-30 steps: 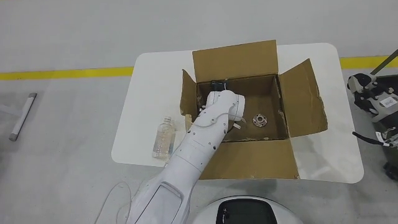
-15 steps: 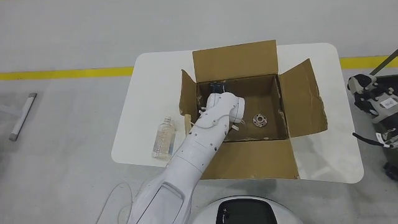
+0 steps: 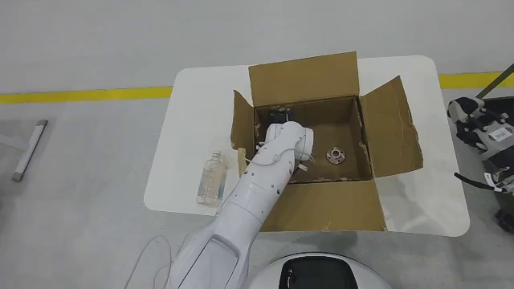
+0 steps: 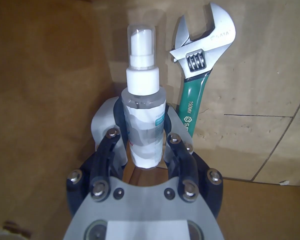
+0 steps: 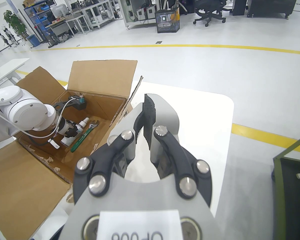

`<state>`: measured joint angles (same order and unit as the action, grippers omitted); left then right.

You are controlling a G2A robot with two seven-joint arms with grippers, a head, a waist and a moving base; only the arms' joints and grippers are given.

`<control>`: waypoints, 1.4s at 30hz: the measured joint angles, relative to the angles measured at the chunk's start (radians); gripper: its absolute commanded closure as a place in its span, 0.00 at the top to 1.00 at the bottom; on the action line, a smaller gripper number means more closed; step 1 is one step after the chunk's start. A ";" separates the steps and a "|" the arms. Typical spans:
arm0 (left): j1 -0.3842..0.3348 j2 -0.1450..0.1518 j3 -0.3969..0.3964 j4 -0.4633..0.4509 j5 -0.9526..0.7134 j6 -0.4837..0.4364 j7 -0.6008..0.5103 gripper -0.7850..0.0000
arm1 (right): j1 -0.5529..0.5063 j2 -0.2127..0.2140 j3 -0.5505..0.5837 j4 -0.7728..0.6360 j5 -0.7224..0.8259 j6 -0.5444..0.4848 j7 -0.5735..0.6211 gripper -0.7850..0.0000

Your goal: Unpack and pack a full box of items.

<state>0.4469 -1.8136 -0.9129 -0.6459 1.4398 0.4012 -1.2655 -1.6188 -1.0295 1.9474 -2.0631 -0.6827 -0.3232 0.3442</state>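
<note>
Box (image 3: 385, 128): open, four flaps spread, on the table (image 3: 193, 104).
Left claw (image 4: 142, 121): in the box's near-left corner, near two walls, clamped on a spray bottle (image 4: 142, 81). The box floor to the right is open.
Wrench (image 4: 197, 76): just beside the spray bottle, head toward the far wall.
Change: the left wrist has eased slightly back toward the robot.
Round metal part (image 3: 335, 155): on the box floor, well apart.
Water bottle (image 3: 211, 178): on the table left of the box.
Right claw (image 5: 146, 116): closed, empty, over the table's right side.
</note>
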 measured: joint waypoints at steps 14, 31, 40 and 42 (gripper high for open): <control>-0.013 -0.005 -0.048 -0.084 -0.052 -0.043 -0.018 0.00 | 0.009 -0.001 -0.010 0.002 -0.001 0.003 0.006 0.26; 0.167 0.059 -0.210 -0.708 -0.051 -0.193 -0.263 0.00 | 0.023 -0.001 -0.007 0.000 0.008 -0.004 0.019 0.35; 0.210 0.081 -0.284 -1.006 -0.117 -0.268 -0.270 0.00 | 0.034 -0.001 -0.021 0.009 0.002 -0.010 0.022 0.32; 0.209 0.086 -0.307 -1.052 -0.135 -0.276 -0.270 0.00 | 0.036 -0.001 -0.023 0.011 0.000 -0.011 0.023 0.31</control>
<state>0.6559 -1.7277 -1.2197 -1.6982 1.3051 0.1247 -1.5359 -1.5825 -1.0301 1.9244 -2.0524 -0.6829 -0.3345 0.3675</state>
